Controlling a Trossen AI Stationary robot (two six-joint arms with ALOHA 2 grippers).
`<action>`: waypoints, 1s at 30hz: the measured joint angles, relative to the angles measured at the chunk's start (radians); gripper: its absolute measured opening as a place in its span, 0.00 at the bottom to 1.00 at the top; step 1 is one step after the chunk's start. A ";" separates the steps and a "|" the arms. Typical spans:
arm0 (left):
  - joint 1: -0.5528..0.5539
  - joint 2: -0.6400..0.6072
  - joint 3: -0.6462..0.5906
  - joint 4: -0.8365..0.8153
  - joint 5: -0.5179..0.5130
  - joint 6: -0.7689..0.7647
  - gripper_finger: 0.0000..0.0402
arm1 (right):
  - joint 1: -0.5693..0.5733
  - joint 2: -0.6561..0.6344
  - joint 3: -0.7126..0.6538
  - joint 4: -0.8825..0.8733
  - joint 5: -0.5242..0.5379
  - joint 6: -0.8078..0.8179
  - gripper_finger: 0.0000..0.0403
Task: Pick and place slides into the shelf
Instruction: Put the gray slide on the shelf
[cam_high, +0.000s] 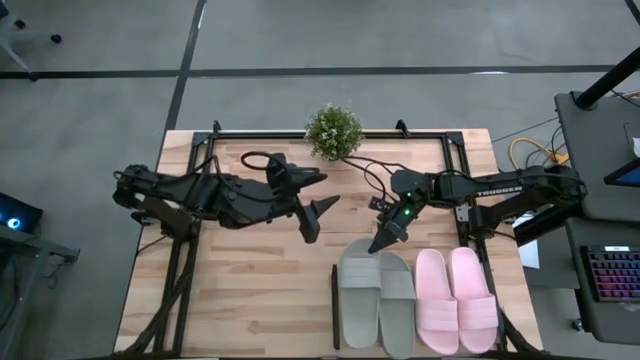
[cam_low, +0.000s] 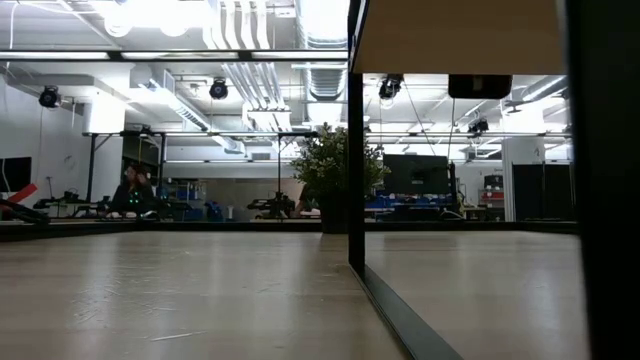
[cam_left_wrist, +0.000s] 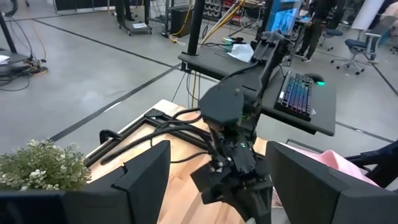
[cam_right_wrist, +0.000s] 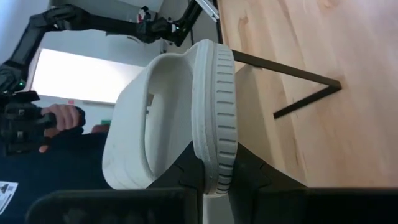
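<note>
In the high view the pale pink pair and the grey-green pair lie soles down, side by side, on the pale shelf panel, whose black strip runs along its left side. My right gripper is at the far end of the left grey-green slide and is shut on it. My left gripper hangs open over bare table left of the shelf and touches nothing; its fingers stand wide apart in the left wrist view. The low view shows the tabletop, the plant and the room beyond, with the shelf's underside at the top right. My right gripper pinches the left grey-green slide at its far end, across the thickness of the ribbed sole rim, one finger on the footbed side and one on the underside. It comes slanting down from the table's far right. The slide's near end lies on the panel.
A potted plant stands at the table's far edge, with cables trailing toward my right arm. Black frame rails run along the table's left side. A shelf post stands upright. A person's hand shows beyond the table.
</note>
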 joint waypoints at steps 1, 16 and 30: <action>0.002 0.000 0.000 0.000 0.000 0.002 0.62 | 0.000 0.000 -0.001 -0.001 0.000 -0.002 0.08; 0.038 0.000 0.000 -0.004 0.013 0.004 0.62 | 0.001 0.000 -0.002 0.016 0.020 -0.107 0.08; 0.052 0.000 0.000 -0.004 0.016 0.005 0.62 | 0.044 0.000 -0.002 0.044 0.030 -0.144 0.08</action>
